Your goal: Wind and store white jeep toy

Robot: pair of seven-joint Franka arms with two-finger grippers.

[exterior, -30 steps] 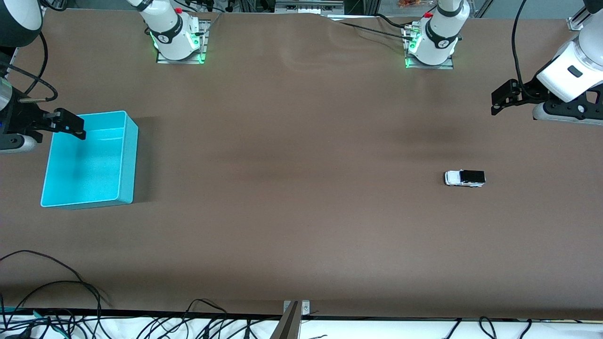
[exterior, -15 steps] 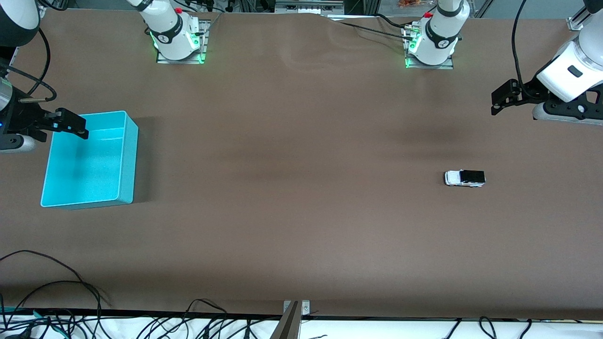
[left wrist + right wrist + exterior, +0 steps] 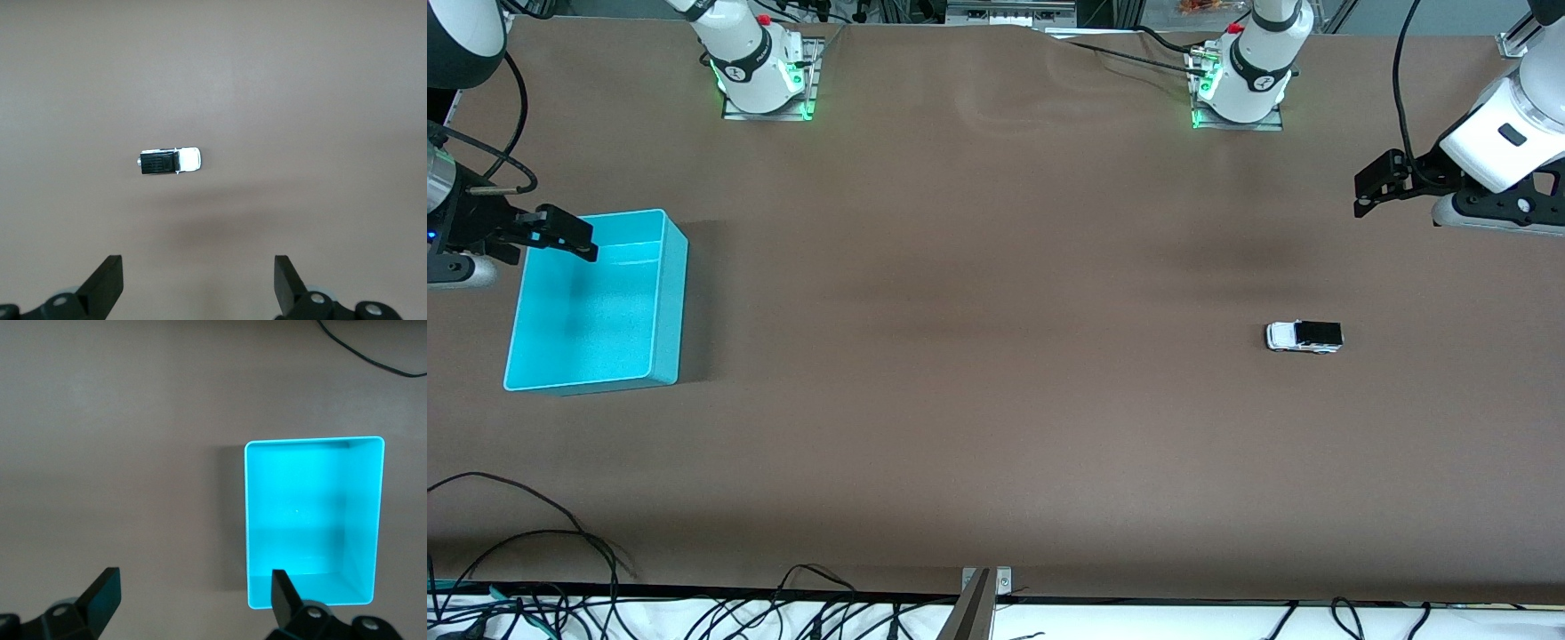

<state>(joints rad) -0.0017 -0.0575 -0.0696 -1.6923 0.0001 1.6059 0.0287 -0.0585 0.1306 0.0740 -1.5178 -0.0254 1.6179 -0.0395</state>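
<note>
The white jeep toy (image 3: 1304, 336) with its black rear section stands on its wheels on the brown table, toward the left arm's end. It also shows in the left wrist view as the jeep (image 3: 170, 161), well apart from the fingers. My left gripper (image 3: 1371, 188) hangs open over bare table near that end, holding nothing (image 3: 198, 280). The turquoise bin (image 3: 667, 302) sits toward the right arm's end, with nothing in it (image 3: 313, 513). My right gripper (image 3: 562, 233) hangs open over the bin's corner that lies farther from the front camera, holding nothing (image 3: 193, 593).
Both arm bases (image 3: 760, 76) (image 3: 1240, 84) stand along the table edge farthest from the front camera. Loose black cables (image 3: 534, 542) lie along the edge nearest that camera, toward the right arm's end. A metal bracket (image 3: 980, 588) sits at the middle of that edge.
My right gripper has crept slightly toward the table's middle, still over the bin's corner. The left arm, the jeep and the bin have not moved.
</note>
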